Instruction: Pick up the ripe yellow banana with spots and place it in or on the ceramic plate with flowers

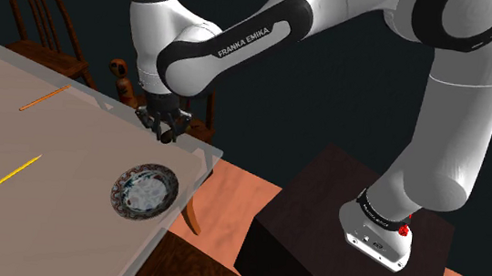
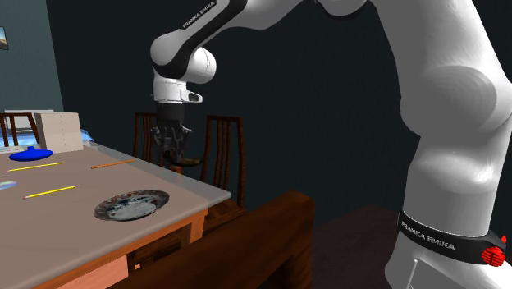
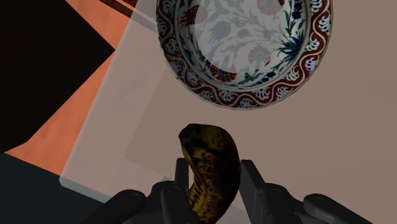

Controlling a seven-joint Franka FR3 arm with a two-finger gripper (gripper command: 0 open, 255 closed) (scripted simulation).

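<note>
Our end effector (image 3: 216, 173) grips the spotted banana (image 3: 208, 156), so we should centre it over the flowered plate (image 3: 253, 99), then lower gently.

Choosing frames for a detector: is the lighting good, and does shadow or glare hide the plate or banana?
Shoulder view: dim, dark backdrop, plate stands out on the pale table. Second exterior view: dim too, plate pattern murky. Wrist view: even light, no glare; the banana in the end effector shows its spots.

I am working in a home dining room: wooden chairs (image 1: 50, 51) are standing at a dining table (image 1: 79, 145) that is bearing a flowered plate (image 1: 120, 191).
</note>
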